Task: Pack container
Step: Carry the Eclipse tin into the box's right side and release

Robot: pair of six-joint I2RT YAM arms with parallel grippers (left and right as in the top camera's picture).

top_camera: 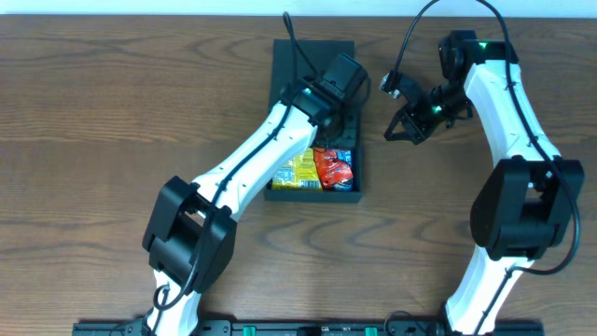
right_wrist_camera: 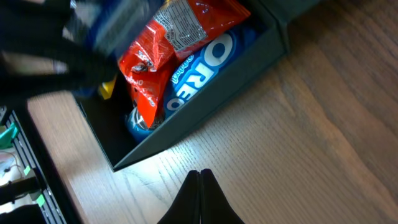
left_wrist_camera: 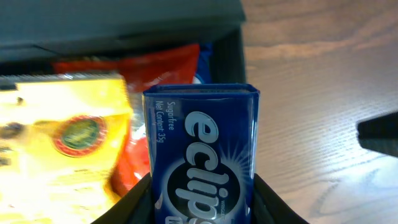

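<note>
I'm looking down on the wooden table [top_camera: 93,112], with the black container [top_camera: 284,65] sitting at its middle toward the far edge, between the two arms. Its flap is standing open at the far end. The left arm [top_camera: 252,159] is reaching diagonally across the container, and its wrist is hiding much of the box from above. The right arm [top_camera: 508,103] is bending in from the right side.

Inside the near end I'm seeing a yellow packet [left_wrist_camera: 68,137], a red packet [right_wrist_camera: 168,43] overlapping it, and a blue Oreo pack [right_wrist_camera: 199,68] lying under the red one against the right wall.

The left gripper [left_wrist_camera: 200,186] is clamping a blue Eclipse mint box [left_wrist_camera: 202,124] between its fingers, over the right side of the container. I cannot tell whether the box is touching the packets below.

The right gripper [right_wrist_camera: 200,186] is hovering over bare wood just beside the container's right wall, with its fingers pressed together and gripping nothing.
</note>
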